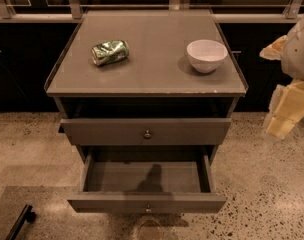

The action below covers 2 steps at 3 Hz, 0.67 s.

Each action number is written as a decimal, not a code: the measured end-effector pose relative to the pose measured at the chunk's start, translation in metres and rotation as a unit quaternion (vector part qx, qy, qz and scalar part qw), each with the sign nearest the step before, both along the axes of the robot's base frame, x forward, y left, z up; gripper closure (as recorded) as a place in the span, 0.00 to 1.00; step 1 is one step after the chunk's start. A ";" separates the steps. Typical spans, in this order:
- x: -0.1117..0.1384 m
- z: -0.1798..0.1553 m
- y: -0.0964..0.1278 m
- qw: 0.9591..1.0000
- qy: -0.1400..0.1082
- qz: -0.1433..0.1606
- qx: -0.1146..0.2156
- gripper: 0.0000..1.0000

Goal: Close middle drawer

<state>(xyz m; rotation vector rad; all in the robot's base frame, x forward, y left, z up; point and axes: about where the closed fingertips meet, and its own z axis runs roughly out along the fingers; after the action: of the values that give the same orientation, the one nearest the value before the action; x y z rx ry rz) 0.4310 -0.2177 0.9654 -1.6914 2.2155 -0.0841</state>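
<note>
The middle drawer (pixel 147 203) is pulled well out of the cabinet, its front low in the view and its knob (pixel 148 209) centred. The gripper (pixel 283 120) hangs at the right edge, beside the cabinet and well apart from the drawer; it is spread wide open. To close the drawer, I bring the gripper down in front of the panel, set it against the front near the knob, and push straight back. An off-centre push may skew the drawer and jam it. The top drawer (pixel 147 131) stands slightly out, so I keep the arm clear below it. The middle drawer looks empty, with only a shadow on its floor. The bowl (pixel 206 55) on the cabinet top (pixel 152 74) looks empty; a crushed can (pixel 110 52) lies well to its left.
</note>
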 end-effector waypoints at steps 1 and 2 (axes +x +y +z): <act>-0.018 -0.056 -0.011 0.998 0.008 -0.013 0.060 0.00; -0.039 -0.147 -0.014 0.984 0.040 -0.063 0.163 0.00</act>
<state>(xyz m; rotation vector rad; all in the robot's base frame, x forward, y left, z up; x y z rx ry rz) 0.3922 -0.2318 0.8188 -1.3988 2.2451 0.3049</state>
